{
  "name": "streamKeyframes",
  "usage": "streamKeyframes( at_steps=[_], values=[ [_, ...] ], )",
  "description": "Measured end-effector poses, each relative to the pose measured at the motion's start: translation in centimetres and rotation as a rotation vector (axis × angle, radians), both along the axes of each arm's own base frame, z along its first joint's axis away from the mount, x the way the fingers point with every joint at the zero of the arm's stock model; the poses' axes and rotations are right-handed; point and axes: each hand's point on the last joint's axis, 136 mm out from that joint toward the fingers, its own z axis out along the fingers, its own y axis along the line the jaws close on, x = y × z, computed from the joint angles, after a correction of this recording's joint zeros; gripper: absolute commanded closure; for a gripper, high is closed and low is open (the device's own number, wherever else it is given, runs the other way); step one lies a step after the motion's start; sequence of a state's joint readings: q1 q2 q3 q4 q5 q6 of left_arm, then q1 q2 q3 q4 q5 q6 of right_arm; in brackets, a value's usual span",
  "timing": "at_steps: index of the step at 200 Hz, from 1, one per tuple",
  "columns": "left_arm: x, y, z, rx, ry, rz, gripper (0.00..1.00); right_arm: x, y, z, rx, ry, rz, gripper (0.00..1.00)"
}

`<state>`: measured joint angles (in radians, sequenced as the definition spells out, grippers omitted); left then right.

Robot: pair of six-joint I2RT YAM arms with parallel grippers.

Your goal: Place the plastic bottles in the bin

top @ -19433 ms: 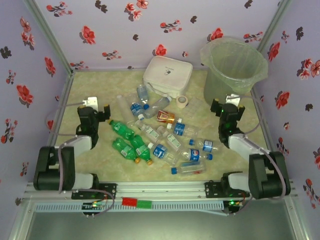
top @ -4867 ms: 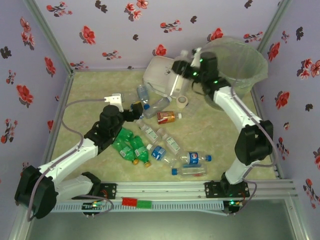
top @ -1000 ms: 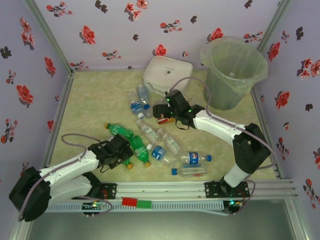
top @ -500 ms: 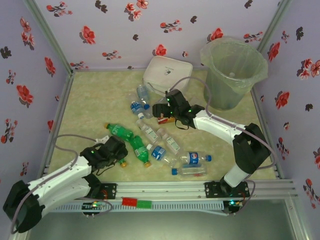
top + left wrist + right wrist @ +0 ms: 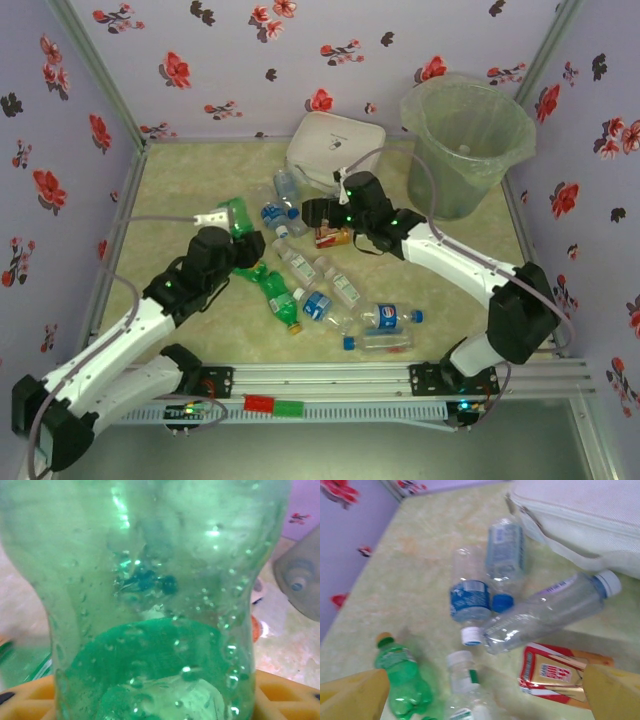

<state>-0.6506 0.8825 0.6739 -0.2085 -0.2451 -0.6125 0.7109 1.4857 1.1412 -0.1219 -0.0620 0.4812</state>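
**Plastic bottles, loose lot.**

- Green bottle [image 5: 150, 580]: pinched in the left gripper [image 5: 240, 228], left of the box [image 5: 335, 150] and nearer. Yellow fingers [image 5: 282, 695] press against its sides.
- Amber bottle [image 5: 332, 237]: red label, lying on the surface [image 5: 180, 180] just in front of the box.
- Two clear bottles, blue labels [image 5: 270, 215] [image 5: 285, 185]: lying at the box's near-left corner, close together. A third clear bottle [image 5: 547, 612], white cap, lies slanted between them and the amber one.
- Second green bottle [image 5: 275, 292]: yellow cap, lying well in front of the box.
- Further clear bottles [image 5: 340, 283] [image 5: 320, 305] [image 5: 385, 318] [image 5: 375, 342]: scattered from there toward the near edge, some touching.

**Bin** [image 5: 440, 190]: upright, just right of the box in the far right corner, lined with a clear bag.

**Right gripper** [image 5: 312, 212]: spread wide and holding nothing. It sits in front of the box, just left of the amber bottle.

**Box**: white, rounded — closed, against the far edge of the surface.
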Motion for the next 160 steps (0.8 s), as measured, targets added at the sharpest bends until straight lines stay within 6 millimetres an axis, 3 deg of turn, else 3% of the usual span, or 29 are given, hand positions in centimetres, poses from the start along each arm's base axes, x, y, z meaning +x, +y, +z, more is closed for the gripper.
streamKeyframes(
  at_steps=[52, 111, 160],
  values=[
    [1.8, -6.3, 3.1, -0.03, -0.122, -0.285, 0.71, -1.8, 0.7, 5.2, 0.215, -0.089, 0.104, 0.0],
    [0.4, -10.9, 3.9, -0.139, -0.119, -0.531, 0.71, -3.3, 2.7, 6.9, 0.355, -0.126, 0.241, 0.05],
    [-0.8, -12.7, 4.2, -0.194, -0.086, -0.652, 0.71, -3.4, 3.7, 7.6, 0.413, -0.138, 0.291, 0.17]
  ],
)
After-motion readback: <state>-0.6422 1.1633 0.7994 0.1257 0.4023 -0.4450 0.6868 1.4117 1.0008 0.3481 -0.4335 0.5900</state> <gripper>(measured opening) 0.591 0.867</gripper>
